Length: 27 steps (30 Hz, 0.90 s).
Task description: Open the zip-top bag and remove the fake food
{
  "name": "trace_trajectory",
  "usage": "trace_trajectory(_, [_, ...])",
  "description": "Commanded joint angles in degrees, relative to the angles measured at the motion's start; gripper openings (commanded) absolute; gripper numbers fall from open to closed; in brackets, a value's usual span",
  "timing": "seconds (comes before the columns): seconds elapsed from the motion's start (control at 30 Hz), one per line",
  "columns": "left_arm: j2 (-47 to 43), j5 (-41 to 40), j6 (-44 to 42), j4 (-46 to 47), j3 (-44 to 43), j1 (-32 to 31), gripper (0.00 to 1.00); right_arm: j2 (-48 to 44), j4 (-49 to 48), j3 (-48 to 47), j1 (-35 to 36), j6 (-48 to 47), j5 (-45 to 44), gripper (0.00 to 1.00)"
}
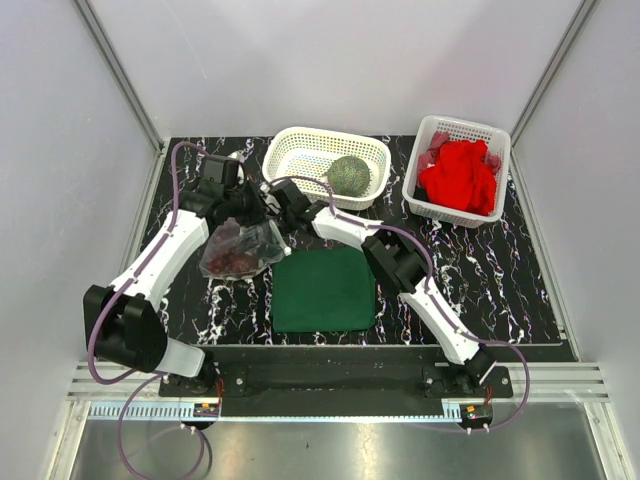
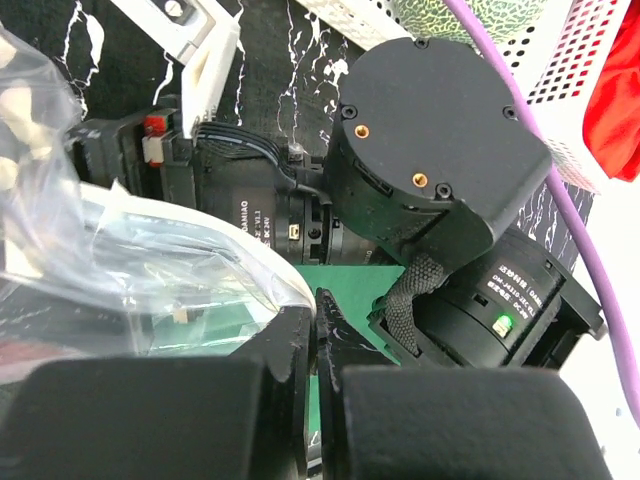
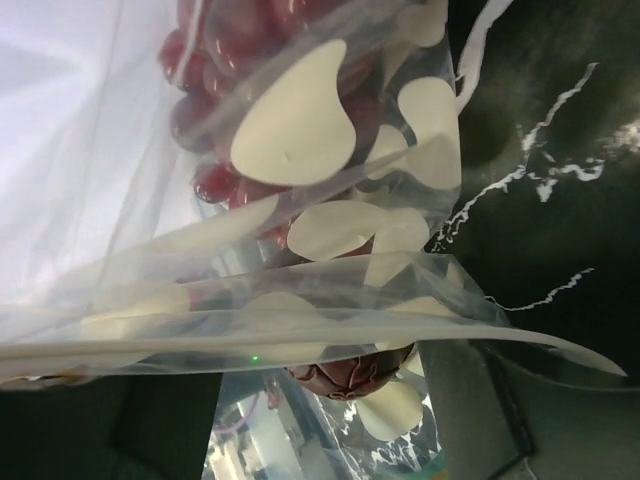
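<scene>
Black marbled surface [image 1: 480, 290] is carrying everything. Green cloth [image 1: 323, 290] is laid at centre. White basket [image 1: 300, 150] is placed at cloth's 12 o'clock. Bag [image 1: 240, 250] is found at cloth's 10 o'clock. Green ball [image 1: 350, 176] is seated in basket. Red berries [image 3: 200, 40] are enclosed in bag. Left claw [image 2: 316, 345] is clamped on bag edge. Right claw [image 1: 275, 215] is spread apart, bag film between.

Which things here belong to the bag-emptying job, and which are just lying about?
Job: zip-top bag, dark red berry clusters inside it, mottled green ball in the left white basket.
Lying about: dark green cloth, red cloth, right white basket.
</scene>
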State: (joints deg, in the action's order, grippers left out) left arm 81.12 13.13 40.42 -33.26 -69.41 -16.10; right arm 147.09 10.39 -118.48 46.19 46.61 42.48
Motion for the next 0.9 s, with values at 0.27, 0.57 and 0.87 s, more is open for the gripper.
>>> trace_trajectory(0.27, [-0.1, 2.9, 0.7, 5.4, -1.3, -1.3, 0.00, -4.2, -3.7, 12.0, 3.2, -5.5, 1.4, 0.91])
trace_trajectory(0.57, [-0.9, 0.4, -0.4, 4.3, -1.1, -0.9, 0.00, -2.9, -2.7, 11.7, 3.6, -6.4, 1.8, 0.67])
trace_trajectory(0.87, [-4.5, -0.9, -1.5, 2.8, 0.8, 1.9, 0.00, -6.4, -2.7, 11.1, 2.6, -2.8, 0.7, 0.24])
